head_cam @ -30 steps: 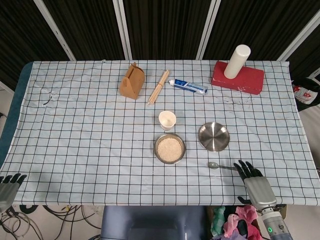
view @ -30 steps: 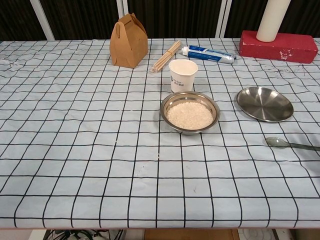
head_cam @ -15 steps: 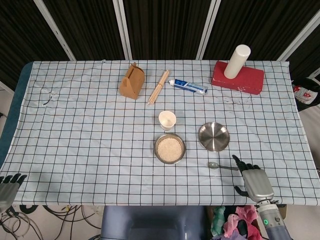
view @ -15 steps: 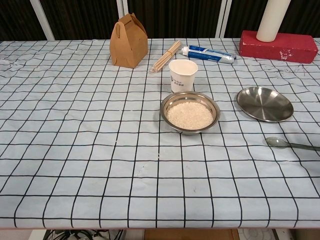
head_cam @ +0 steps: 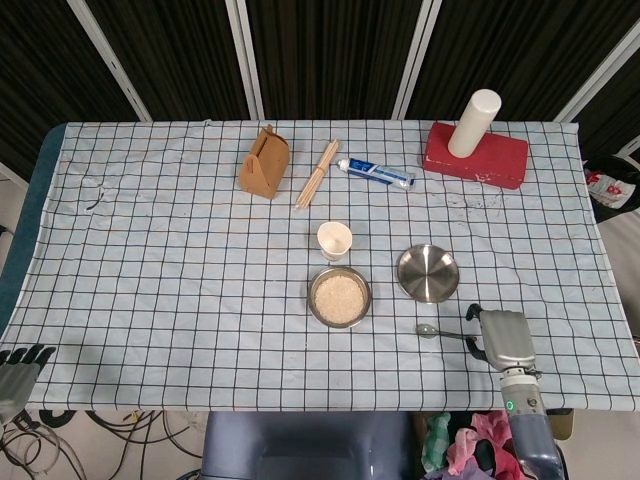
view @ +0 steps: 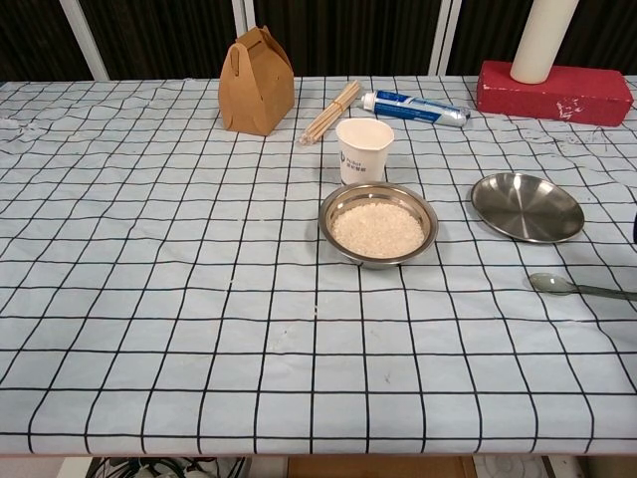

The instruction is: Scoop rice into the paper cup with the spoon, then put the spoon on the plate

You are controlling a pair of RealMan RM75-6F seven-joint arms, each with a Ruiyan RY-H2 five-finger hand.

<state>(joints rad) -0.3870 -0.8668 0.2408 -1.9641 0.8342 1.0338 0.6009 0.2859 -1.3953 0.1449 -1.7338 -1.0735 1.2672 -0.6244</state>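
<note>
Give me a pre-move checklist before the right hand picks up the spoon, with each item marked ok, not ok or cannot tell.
1. Spoon lies flat on the cloth, bowl end toward the rice: ok.
2. Right hand sits over the spoon's handle end: ok. Whether its fingers already grip the handle: cannot tell.
3. Bowl of rice is upright and filled: ok.
4. Paper cup stands upright just behind the bowl, mouth open: ok.
5. Plate is bare, ready to take the spoon later: ok.
6. Left hand is at the table's near left corner, far from the work area: ok.
</note>
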